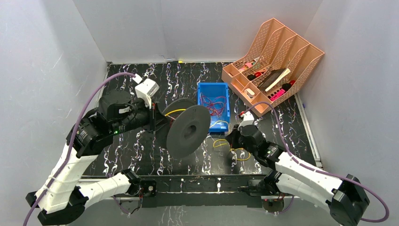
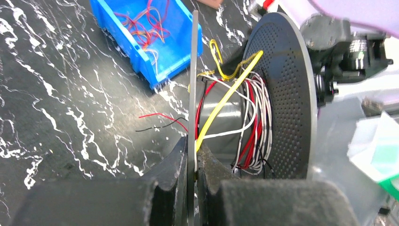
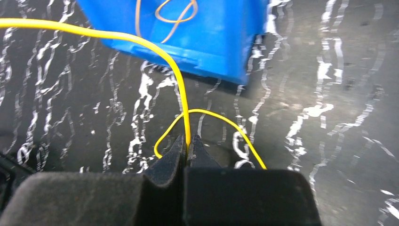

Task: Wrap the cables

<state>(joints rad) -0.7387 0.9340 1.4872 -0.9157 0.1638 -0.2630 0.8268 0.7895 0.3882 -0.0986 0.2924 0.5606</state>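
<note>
A dark grey spool (image 1: 188,129) is held upright over the table's middle. My left gripper (image 1: 159,120) is shut on the rim of one flange (image 2: 193,70), with a yellow cable (image 2: 226,99) pressed beside it at the jaws (image 2: 193,157). The yellow cable crosses the spool's core, which carries wound red, white and black wires (image 2: 251,127). My right gripper (image 1: 232,140) is low over the table, right of the spool, shut on the yellow cable (image 3: 181,89) at its fingertips (image 3: 187,141). The cable loops on the table (image 1: 242,154) and runs off to the left.
A blue bin (image 1: 226,101) with loose red cables stands behind the spool; it also shows in the left wrist view (image 2: 141,59) and the right wrist view (image 3: 211,42). An orange file rack (image 1: 277,56) stands at the back right. A loose red and black wire (image 2: 160,121) end stick out from the spool above the table.
</note>
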